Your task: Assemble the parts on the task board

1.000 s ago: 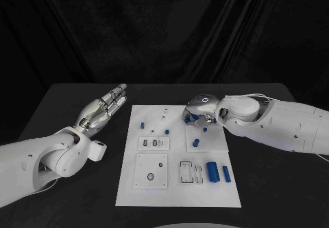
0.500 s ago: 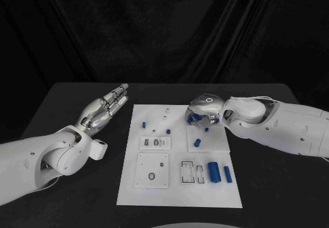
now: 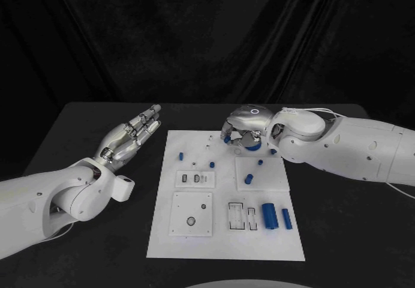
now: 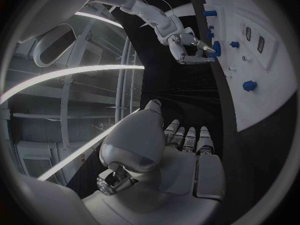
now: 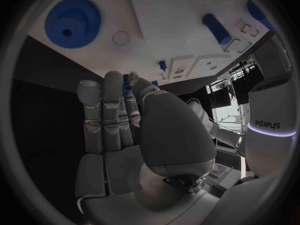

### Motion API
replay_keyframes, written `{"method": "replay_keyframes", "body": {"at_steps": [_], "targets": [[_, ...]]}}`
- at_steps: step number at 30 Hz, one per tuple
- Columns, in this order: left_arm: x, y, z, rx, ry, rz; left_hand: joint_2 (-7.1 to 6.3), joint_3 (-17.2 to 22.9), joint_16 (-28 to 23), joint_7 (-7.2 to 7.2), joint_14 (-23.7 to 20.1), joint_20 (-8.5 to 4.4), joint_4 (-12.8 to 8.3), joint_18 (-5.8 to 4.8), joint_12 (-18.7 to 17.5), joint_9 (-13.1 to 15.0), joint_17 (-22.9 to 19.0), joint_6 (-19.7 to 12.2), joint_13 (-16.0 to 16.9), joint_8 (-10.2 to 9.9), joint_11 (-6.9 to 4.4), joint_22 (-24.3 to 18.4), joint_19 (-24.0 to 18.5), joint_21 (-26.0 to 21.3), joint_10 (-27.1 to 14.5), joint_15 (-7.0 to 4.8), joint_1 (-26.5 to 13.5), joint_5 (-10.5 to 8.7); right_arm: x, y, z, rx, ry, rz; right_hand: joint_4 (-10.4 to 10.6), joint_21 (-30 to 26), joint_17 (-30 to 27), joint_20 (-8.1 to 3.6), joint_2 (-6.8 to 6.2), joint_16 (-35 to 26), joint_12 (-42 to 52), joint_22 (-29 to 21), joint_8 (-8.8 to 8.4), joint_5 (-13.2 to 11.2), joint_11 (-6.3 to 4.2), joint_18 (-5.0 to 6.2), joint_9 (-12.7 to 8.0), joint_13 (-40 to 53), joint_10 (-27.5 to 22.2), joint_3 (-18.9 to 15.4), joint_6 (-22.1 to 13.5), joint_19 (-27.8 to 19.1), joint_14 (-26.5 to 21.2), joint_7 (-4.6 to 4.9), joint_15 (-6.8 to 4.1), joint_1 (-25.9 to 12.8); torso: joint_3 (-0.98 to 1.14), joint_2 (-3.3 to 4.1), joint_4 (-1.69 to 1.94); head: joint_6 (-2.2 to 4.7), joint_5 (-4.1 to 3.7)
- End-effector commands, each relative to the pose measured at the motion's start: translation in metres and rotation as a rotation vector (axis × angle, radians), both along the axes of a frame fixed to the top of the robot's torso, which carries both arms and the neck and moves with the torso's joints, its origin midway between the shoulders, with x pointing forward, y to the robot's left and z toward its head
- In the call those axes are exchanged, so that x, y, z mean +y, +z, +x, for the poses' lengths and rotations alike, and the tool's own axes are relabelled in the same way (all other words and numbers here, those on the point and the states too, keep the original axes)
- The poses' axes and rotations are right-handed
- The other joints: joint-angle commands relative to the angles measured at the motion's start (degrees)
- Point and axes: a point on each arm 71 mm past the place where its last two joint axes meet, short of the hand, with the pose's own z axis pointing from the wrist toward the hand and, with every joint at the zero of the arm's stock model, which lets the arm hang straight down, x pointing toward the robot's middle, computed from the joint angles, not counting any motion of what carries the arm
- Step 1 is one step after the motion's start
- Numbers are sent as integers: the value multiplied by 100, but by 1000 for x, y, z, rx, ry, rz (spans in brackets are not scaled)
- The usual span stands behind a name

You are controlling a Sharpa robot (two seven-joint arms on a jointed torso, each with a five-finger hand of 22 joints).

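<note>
Black curtains back the black tabletop (image 3: 95, 120), where the white task board (image 3: 225, 240) lies central. Left hand (image 3: 131, 135) hovers left of the board, fingers straight and apart, holding nothing. Right hand (image 3: 244, 129) curls over the board's far edge; I cannot tell its grasp. Its wrist view shows a blue gear (image 5: 72, 22) on the board.

Robotics lab test cell: black tabletop (image 3: 86, 132) backed by black curtains (image 3: 207, 48), white task board (image 3: 225, 240) centred, bare metal framing (image 4: 69, 80) beyond.
</note>
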Motion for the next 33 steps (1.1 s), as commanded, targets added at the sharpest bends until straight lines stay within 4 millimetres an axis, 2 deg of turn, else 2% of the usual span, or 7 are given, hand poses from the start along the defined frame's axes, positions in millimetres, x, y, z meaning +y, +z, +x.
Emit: {"method": "replay_keyframes", "body": {"at_steps": [1, 5, 11, 14, 19, 25, 33], "targets": [[-1, 18, -6, -223, -48, -129, 4, 39, -21, 26, -2, 37, -7, 22, -37, 7, -10, 10, -5, 23, 51, -7, 4, -19, 1, 34, 43, 26, 4, 1, 7, 32, -24, 25, 64, 5, 16, -2, 20, -6, -66, 18, -19, -73, -130, -116, 340, -10, 171, -16, -4, 6, 9, 35, -9, -62, -19, 19, 47, 14, -4], [-2, 18, -5, -221, -49, -128, 5, 42, -21, 30, -2, 42, -7, 24, -37, 8, -10, 17, -5, 24, 53, -7, 4, -19, 1, 37, 47, 30, 11, 0, 13, 37, -28, 13, 86, 0, 26, 3, 9, -2, -93, 23, -50, -82, -121, -117, 339, -11, 152, -14, -45, 2, 10, 45, -2, -67, -37, 31, 84, 25, -1], [-3, 17, -3, -215, -57, -129, 12, 59, -21, 50, -2, 77, -15, 33, -37, 12, -10, 44, -5, 28, 68, -7, 4, -19, 1, 67, 73, 43, 24, -1, 23, 33, -30, 1, 93, 9, 51, 7, -10, 16, -113, 47, -65, -21, -118, -119, 348, -8, 150, -4, -51, 5, 12, 49, 2, -49, -36, 51, 115, 41, -5], [-4, 16, -2, -212, -60, -129, 14, 65, -21, 50, -2, 91, -16, 33, -37, 11, -10, 42, -5, 27, 67, -7, 4, -19, 1, 81, 80, 46, 29, -1, 28, 26, -36, -1, 98, 8, 59, 9, -25, 22, -124, 50, -72, 6, -113, -119, 351, -8, 143, -4, -55, 4, 15, 52, 4, -48, -28, 51, 109, 51, -4], [-6, 16, -2, -208, -67, -130, 18, 69, -21, 52, -2, 99, -17, 33, -37, 10, -10, 40, -5, 26, 68, -7, 4, -19, 1, 89, 84, 49, 31, 0, 33, 10, -46, 5, 118, 18, 86, 16, -50, 42, -154, 73, -112, 33, -98, -123, 348, -11, 106, 2, -104, 7, 18, 68, 14, -54, -37, 39, 90, 41, 11], [-7, 15, -1, -203, -70, -130, 24, 79, -21, 57, -2, 117, -21, 33, -37, 11, -10, 45, -5, 27, 73, -7, 4, -19, 1, 106, 94, 55, 32, 0, 35, 5, -54, 7, 119, 23, 90, 19, -50, 45, -161, 85, -129, 44, -93, -124, 347, -11, 94, 15, -123, 9, 17, 74, 17, -41, -30, 45, 64, 38, 7], [-8, 15, 0, -198, -78, -131, 33, 92, -21, 65, -2, 134, -24, 36, -37, 11, -10, 50, -5, 26, 81, -7, 4, -19, 1, 121, 106, 63, 31, -1, 36, 14, -62, -2, 159, 18, 85, 37, -79, 41, -180, 99, -186, 48, -61, -127, 343, -13, 25, 26, -188, -1, 2, 107, 40, -60, -36, 42, 80, 24, -28]]}}
